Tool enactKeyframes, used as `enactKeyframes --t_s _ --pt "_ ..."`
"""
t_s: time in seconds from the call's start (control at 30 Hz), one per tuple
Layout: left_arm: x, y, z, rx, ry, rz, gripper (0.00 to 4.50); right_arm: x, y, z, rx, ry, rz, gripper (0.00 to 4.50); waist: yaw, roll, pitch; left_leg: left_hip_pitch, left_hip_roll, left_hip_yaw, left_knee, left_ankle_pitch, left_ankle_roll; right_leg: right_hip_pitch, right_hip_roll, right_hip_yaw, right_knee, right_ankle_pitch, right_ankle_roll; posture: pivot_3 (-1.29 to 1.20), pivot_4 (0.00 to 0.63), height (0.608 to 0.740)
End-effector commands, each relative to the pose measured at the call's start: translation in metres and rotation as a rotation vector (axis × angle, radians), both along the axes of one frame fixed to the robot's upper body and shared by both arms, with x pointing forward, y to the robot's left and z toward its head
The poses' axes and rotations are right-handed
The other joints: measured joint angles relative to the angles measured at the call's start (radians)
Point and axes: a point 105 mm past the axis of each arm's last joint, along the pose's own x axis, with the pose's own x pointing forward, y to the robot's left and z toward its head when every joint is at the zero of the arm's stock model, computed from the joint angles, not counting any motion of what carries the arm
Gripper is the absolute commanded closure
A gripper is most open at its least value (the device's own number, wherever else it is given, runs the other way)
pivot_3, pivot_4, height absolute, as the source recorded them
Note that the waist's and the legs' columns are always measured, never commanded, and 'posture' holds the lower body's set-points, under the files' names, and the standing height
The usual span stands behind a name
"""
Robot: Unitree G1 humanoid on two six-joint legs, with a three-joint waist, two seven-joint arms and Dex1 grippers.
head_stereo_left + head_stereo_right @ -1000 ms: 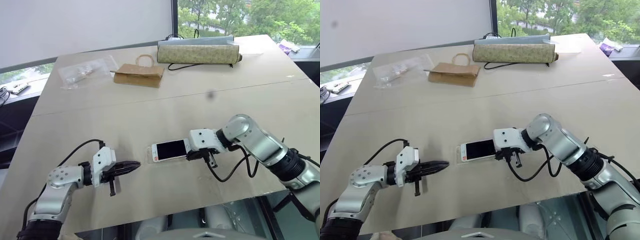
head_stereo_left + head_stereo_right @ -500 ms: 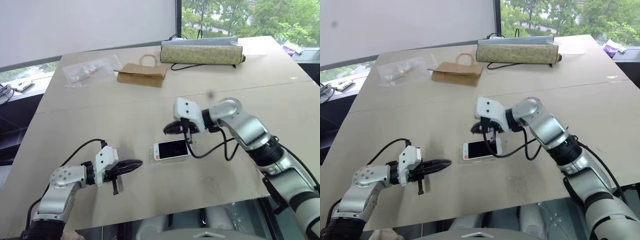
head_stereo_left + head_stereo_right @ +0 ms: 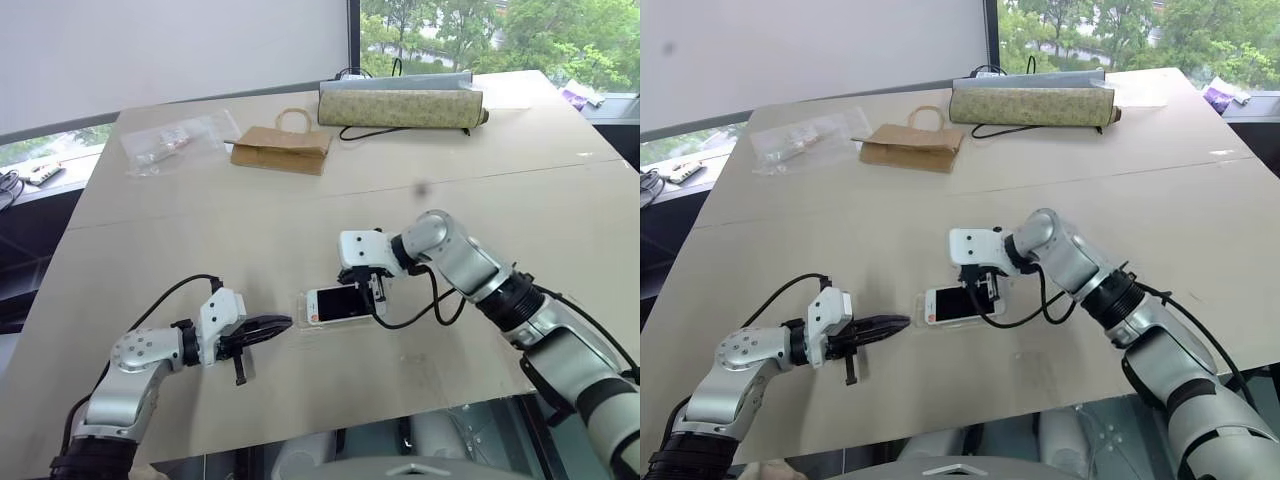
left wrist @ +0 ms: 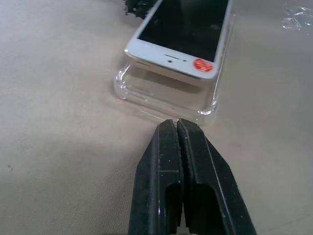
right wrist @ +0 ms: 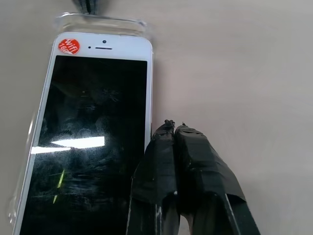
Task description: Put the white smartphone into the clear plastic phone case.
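**A:** What sits at the far left of the table?

**B:** A clear bag with small items inside lies near the far left corner. Beside it to the right is a brown paper bag with a handle, lying flat, and past that a long patterned roll stretches along the far edge with a dark cable at its side.

**A:** And in the foreground?

**B:** The left gripper reaches in low from the left, its two black fingers pressed together and holding nothing. In the left wrist view its tip sits right at the near rim of the case; whether it touches the rim cannot be told.

**A:** Where is the phone?

**B:** The phone lies screen up at the middle of the table, over the case. A red round sticker marks its end toward the left gripper. That end rides above the case wall rather than sunk inside, with the clear rim jutting out beyond it. The phone is not yet seated.

**A:** And the right side?

**B:** The right gripper bends in from the right and points down at the phone. Its fingers are closed tight, empty, the tip moving just beside the phone's long edge.
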Motion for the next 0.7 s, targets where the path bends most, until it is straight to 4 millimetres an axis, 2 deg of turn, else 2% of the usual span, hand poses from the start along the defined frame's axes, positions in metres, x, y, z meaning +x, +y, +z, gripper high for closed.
enactKeyframes --t_s 0.03,0.2,0.33,0.47,0.6,0.7 --pt "-0.003 -0.002 -0.005 0.013 0.019 0.001 4.42 -0.010 0.004 0.010 0.016 -0.016 0.059 4.50 0.000 0.000 0.000 0.000 0.000 0.000 0.000 0.000 0.000 0.000 0.000 0.000 0.000 0.000 0.000 0.00 0.150 0.740" --pt "0.000 -0.004 -0.003 0.013 0.015 -0.001 4.42 -0.008 0.007 0.014 0.036 -0.044 0.040 4.50 0.001 0.000 0.000 0.000 0.000 0.000 0.000 0.000 0.000 0.000 0.000 0.000 0.000 0.000 0.000 0.00 0.150 0.740" --pt "0.001 -0.008 0.001 0.012 0.010 -0.005 4.42 0.007 0.007 0.033 0.120 -0.065 -0.053 4.50 0.003 0.000 0.000 0.000 0.000 0.000 0.000 0.000 0.000 0.000 0.000 0.000 0.000 0.000 0.000 0.00 0.150 0.740" --pt "0.001 -0.011 0.005 0.010 0.006 -0.004 4.42 0.004 -0.015 0.052 0.162 -0.028 -0.084 4.50 0.011 0.000 0.000 -0.001 -0.001 -0.001 0.000 0.000 0.000 0.000 0.000 -0.001 -0.001 0.000 0.000 0.00 0.150 0.740" --pt "0.001 -0.010 0.007 0.011 0.008 0.005 4.42 -0.006 -0.046 0.049 0.116 -0.024 -0.112 4.50 0.006 0.000 0.000 -0.002 -0.001 -0.002 0.000 0.000 0.000 0.001 -0.001 -0.002 -0.003 0.000 0.000 0.00 0.150 0.740" --pt "0.001 -0.007 0.005 0.011 0.014 0.011 4.42 -0.015 -0.049 0.050 0.146 0.005 -0.123 4.50 0.003 0.000 0.000 -0.002 0.000 -0.002 -0.001 0.000 0.000 0.000 -0.001 -0.003 -0.002 0.000 0.000 0.00 0.150 0.740"
